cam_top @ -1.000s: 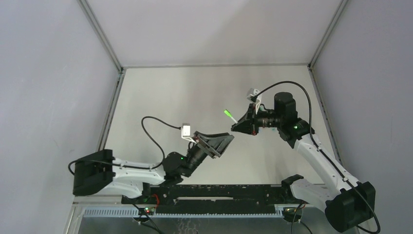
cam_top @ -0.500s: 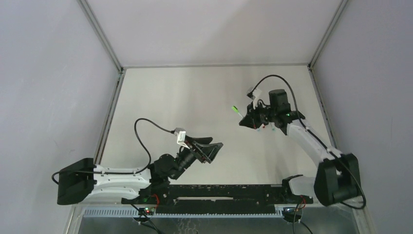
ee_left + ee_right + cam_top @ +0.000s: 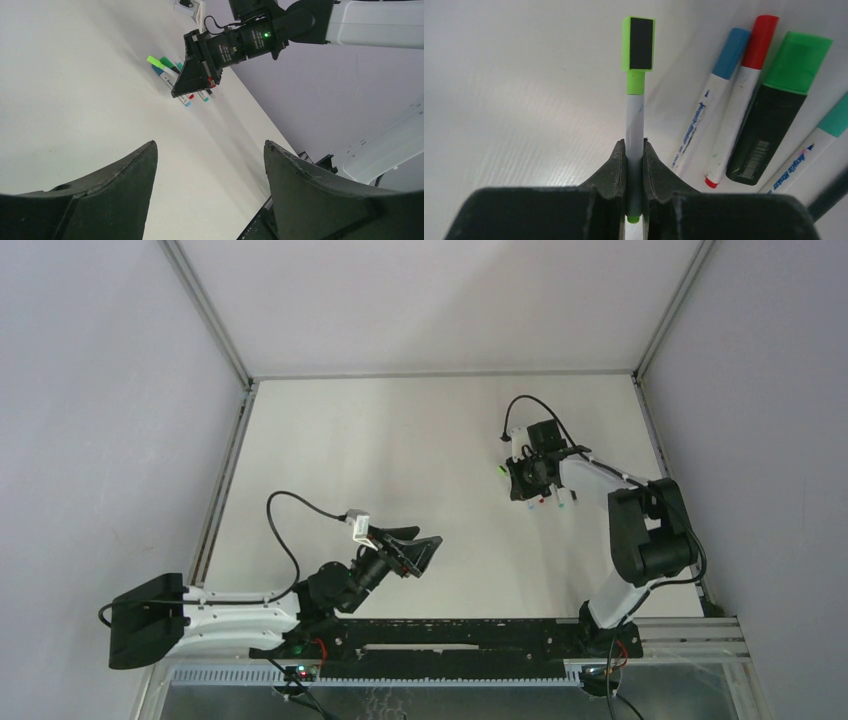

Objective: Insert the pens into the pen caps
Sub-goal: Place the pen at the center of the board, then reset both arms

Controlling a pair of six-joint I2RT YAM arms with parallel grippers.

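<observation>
My right gripper point(image 3: 635, 145) is shut on a thin white pen point(image 3: 634, 117) with a bright green cap point(image 3: 638, 45) on its far end. It hovers low beside a row of capped pens on the table: a blue-capped one point(image 3: 711, 105), a red-capped one point(image 3: 744, 90), a thick black marker with a green cap point(image 3: 774, 125) and a teal-capped one point(image 3: 819, 145). From above, this gripper point(image 3: 520, 475) is at the back right, over those pens point(image 3: 545, 502). My left gripper point(image 3: 210, 145) is open and holds nothing, far off at the near middle point(image 3: 415, 550).
A dark thin pen point(image 3: 831, 195) shows at the right wrist view's lower right edge. Grey walls with metal posts point(image 3: 205, 310) enclose the white table point(image 3: 380, 450). A black rail point(image 3: 440, 635) runs along the near edge.
The right arm swung to the back right and lowered the green-capped pen beside the row of pens. The left gripper opened wider and drew back toward the near left.
</observation>
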